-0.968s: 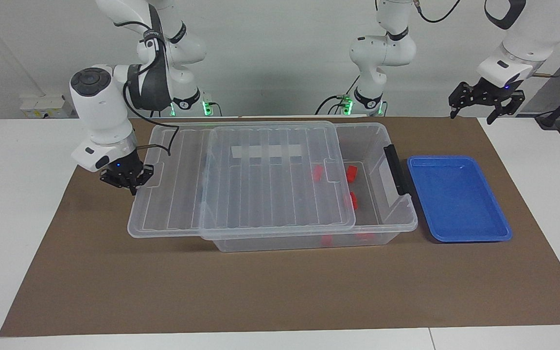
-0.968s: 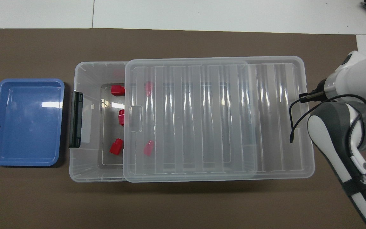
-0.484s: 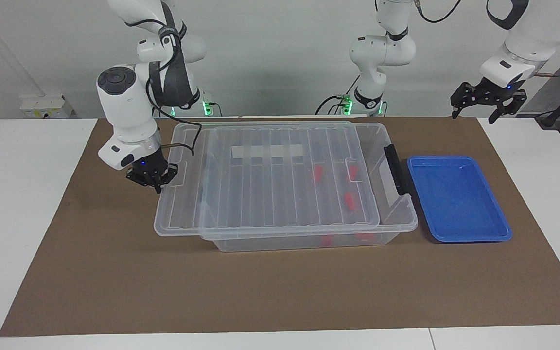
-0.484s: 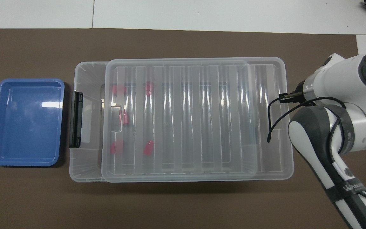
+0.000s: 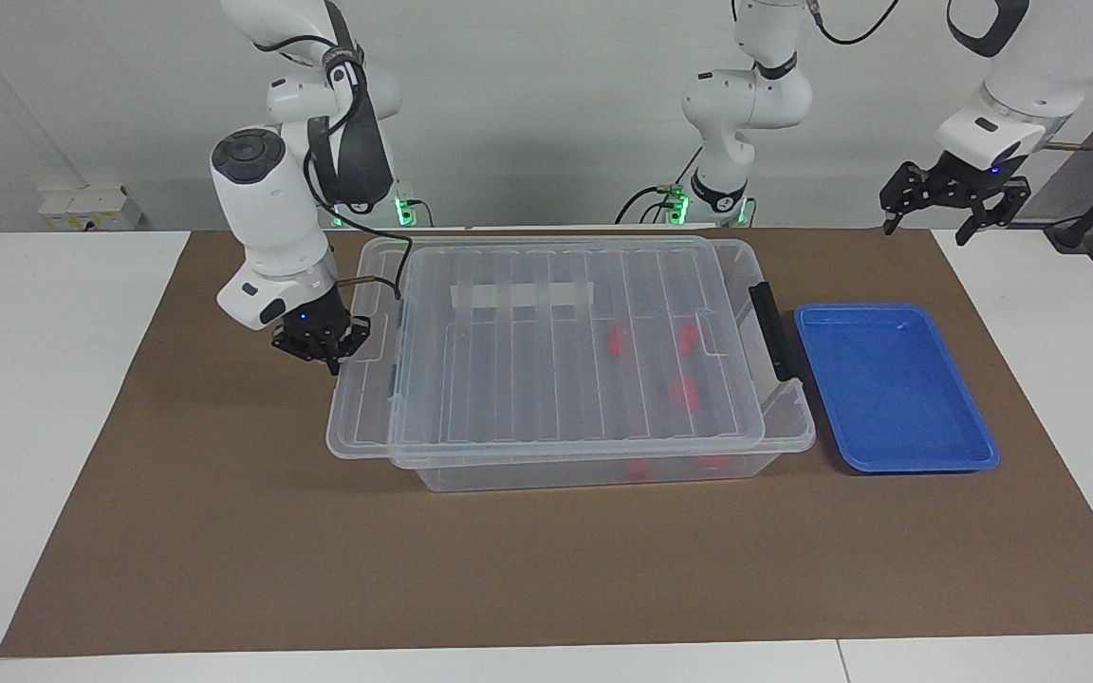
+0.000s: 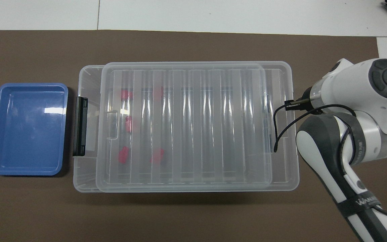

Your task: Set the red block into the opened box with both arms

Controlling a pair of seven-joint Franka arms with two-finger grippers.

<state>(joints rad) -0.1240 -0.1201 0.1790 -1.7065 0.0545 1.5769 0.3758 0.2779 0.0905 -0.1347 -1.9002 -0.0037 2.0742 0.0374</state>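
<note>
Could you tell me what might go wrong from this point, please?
1. The ribbed clear lid lies slightly askew on the transparent plastic box, overhanging at the right arm's end, so it may jam rather than seat.
2. The right claw, shut at the lid's edge, could slip off it.
3. The black end handle is not yet covered; the lid may catch there.
The left claw waits open near the shallow blue tray.

We see a clear box point(image 5: 774, 432) under a clear ribbed lid point(image 5: 546, 351) with a white tape strip point(image 5: 523, 295) at its 12 o'clock edge and a black handle point(image 5: 773, 331) at 3. Red blocks point(image 5: 686, 391) show pinkish through the lid. Plain blue tray point(image 5: 893, 384), brown mat point(image 5: 546, 569), white table point(image 5: 34, 398). Arms white with dark grey joints, black grippers.
</note>
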